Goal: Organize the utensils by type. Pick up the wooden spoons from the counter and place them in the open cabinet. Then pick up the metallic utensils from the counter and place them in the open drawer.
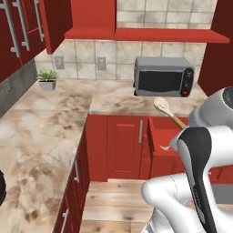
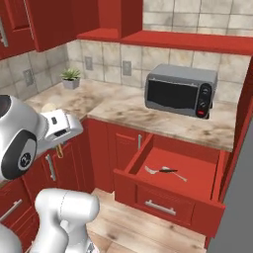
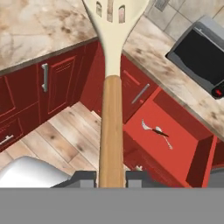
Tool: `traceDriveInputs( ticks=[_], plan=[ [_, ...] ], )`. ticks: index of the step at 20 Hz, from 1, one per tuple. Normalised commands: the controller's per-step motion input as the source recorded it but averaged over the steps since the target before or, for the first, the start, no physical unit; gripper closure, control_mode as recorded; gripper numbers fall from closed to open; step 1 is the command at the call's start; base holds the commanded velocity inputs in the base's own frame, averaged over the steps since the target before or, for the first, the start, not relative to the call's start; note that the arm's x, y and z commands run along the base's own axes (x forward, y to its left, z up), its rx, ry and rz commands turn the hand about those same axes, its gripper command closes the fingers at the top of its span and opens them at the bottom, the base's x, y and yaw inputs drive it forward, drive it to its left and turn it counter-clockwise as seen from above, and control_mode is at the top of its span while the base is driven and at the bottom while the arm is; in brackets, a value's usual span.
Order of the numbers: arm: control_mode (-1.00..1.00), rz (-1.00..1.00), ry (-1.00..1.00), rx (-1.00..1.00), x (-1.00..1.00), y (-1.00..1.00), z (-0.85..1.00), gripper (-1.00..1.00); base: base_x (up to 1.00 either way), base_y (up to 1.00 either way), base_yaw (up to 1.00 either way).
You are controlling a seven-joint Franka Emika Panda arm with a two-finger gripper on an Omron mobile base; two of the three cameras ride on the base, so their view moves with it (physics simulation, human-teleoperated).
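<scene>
The slotted wooden spoon with a pale bowl and orange-brown handle is up in the air, clamped by its handle between the two dark fingers of the gripper, well above the wood-plank floor. Its pale bowl pokes out beyond the white arm. Below and to one side, the wide red drawer stands pulled open, with the silver fork with a dark handle and the small silver spoon lying together inside. Behind it the beige marbled counter carries a grey microwave and a small potted plant.
</scene>
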Motion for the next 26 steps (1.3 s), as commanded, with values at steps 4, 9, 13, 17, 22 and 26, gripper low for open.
traceDriveInputs(
  ticks=[4, 9, 13, 17, 22, 26],
  plan=[
    [1.00, 0.00, 0.00, 0.00, 0.00, 0.00, 0.00, 1.00, 0.62, 0.24, -0.09],
    [1.00, 0.00, 0.00, 0.00, 0.00, 0.00, 0.00, 1.00, 0.30, 0.42, -0.08],
    [1.00, 0.00, 0.00, 0.00, 0.00, 0.00, 0.00, 1.00, 0.18, 0.50, -0.21],
    [1.00, 0.00, 0.00, 0.00, 0.00, 0.00, 0.00, 1.00, 0.47, 0.18, -0.26],
    [1.00, 0.00, 0.00, 0.00, 0.00, 0.00, 0.00, 1.00, 0.60, 0.05, -0.24],
    [1.00, 0.00, 0.00, 0.00, 0.00, 0.00, 0.00, 1.00, 0.56, 0.30, -0.22]
  ],
)
